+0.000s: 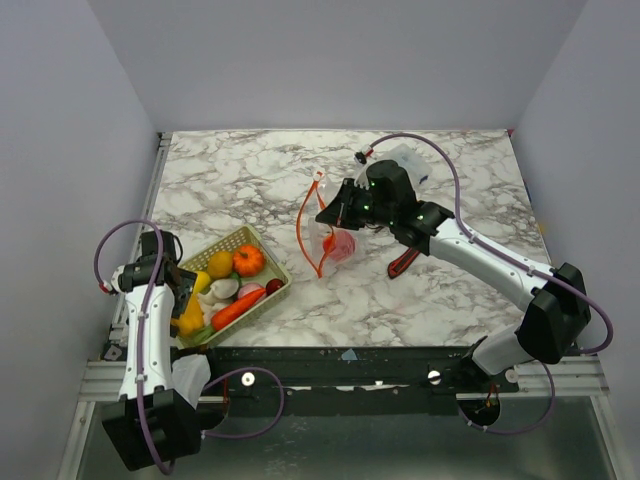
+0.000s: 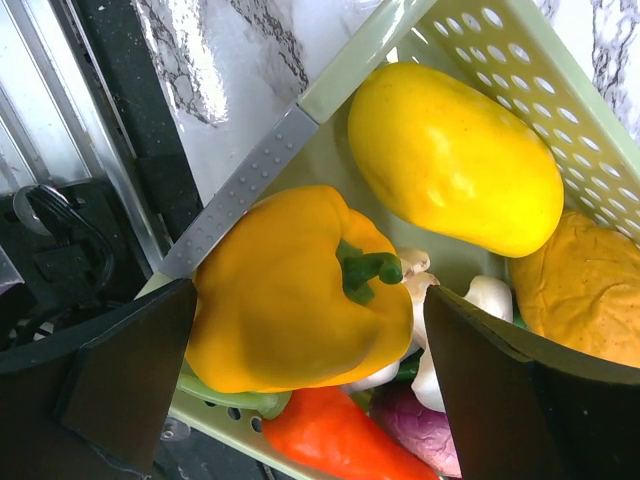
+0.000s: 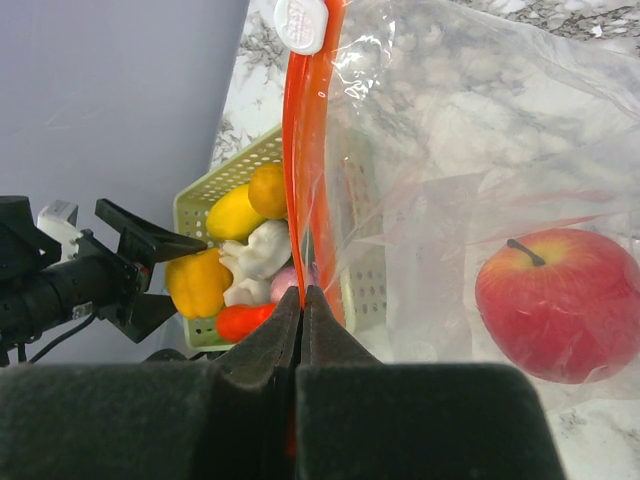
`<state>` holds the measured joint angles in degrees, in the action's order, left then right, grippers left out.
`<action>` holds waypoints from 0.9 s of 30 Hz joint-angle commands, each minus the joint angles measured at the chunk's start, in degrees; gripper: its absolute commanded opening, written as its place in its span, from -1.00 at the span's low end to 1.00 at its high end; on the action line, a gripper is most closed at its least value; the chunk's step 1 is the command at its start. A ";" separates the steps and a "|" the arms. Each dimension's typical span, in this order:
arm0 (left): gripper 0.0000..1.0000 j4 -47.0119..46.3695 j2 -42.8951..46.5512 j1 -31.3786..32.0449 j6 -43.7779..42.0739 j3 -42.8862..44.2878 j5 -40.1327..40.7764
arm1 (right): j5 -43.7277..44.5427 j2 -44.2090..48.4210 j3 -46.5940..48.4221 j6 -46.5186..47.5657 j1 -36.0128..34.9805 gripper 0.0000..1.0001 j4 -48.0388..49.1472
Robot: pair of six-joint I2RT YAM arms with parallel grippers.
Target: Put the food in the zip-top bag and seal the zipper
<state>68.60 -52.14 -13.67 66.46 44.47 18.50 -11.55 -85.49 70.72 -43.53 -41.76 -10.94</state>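
The clear zip-top bag [image 1: 325, 235] stands mid-table with its red-orange zipper [image 1: 303, 225] hanging open in a loop. A red apple [image 1: 342, 246] lies inside it, and also shows in the right wrist view [image 3: 555, 305]. My right gripper [image 1: 326, 215] is shut on the zipper strip [image 3: 305, 150] below its white slider [image 3: 300, 22]. The rest of the food lies in the pale green basket [image 1: 272, 260]. My left gripper [image 2: 300, 370] is open, its fingers [image 2: 110, 370] on either side of a yellow bell pepper [image 2: 300, 290]. Beside it lie a yellow fruit [image 2: 455, 160] and white mushrooms [image 2: 480, 300].
A red-and-black utility knife [image 1: 403, 263] lies right of the bag, under my right arm. A small clear packet [image 1: 405, 160] sits at the back. The basket also holds an orange pumpkin [image 1: 248, 260] and a carrot [image 1: 238, 310]. The basket is at the table's front left edge.
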 commanded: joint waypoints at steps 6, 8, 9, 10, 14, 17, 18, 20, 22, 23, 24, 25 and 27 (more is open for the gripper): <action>0.89 -3.82 -1.88 -0.88 2.45 -2.28 -3.30 | -1.56 0.36 -0.36 -0.46 0.52 -0.99 1.22; 0.68 -3.59 -2.46 -1.03 2.10 -2.21 -1.99 | -1.72 0.24 -0.53 -0.64 0.53 -0.99 1.46; 0.64 -3.48 -2.42 -1.16 2.02 -2.05 -1.40 | -1.80 0.35 -0.62 -0.73 0.60 -0.99 1.50; 0.58 -3.34 -2.40 -1.22 1.86 -1.87 -0.96 | -1.70 0.34 -0.65 -0.73 0.59 -0.99 1.54; 0.31 -2.78 -0.91 -1.41 1.15 -0.75 -0.39 | -1.63 0.62 -0.67 -0.59 0.57 -0.99 1.62; -0.08 -2.35 1.29 -1.49 0.64 0.69 -0.68 | -1.46 0.78 -0.59 -0.48 0.62 -0.99 1.48; -0.14 -2.33 2.09 -1.38 0.39 1.23 -0.83 | -1.46 0.82 -0.51 -0.41 0.62 -0.99 1.44; -0.18 -2.13 4.00 -1.38 0.17 2.21 -1.01 | -1.61 0.77 -0.35 -0.25 0.67 -0.99 1.37; -0.30 -2.06 5.78 -1.35 0.17 3.07 -1.01 | -1.64 0.77 -0.16 -0.26 0.63 -0.99 1.28; -0.35 -1.98 6.63 -1.40 0.09 3.46 -0.86 | -1.65 0.83 -0.14 -0.30 0.69 -0.99 1.27; -0.41 -1.87 7.33 -1.44 -0.21 3.88 -0.67 | -1.62 0.77 -0.23 -0.31 0.67 -0.99 1.22; -0.44 -1.89 7.80 -1.41 -0.65 4.43 -0.49 | -1.52 0.83 -0.31 -0.24 0.67 -0.99 1.20; -0.49 -1.42 8.23 -1.35 -1.35 5.74 -0.01 | -1.50 0.67 -0.32 -0.24 0.70 -0.99 1.26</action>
<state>66.98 -45.74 -14.68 66.74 46.78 17.93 -11.73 -85.49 70.70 -43.72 -41.50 -10.39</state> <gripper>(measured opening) 0.776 0.006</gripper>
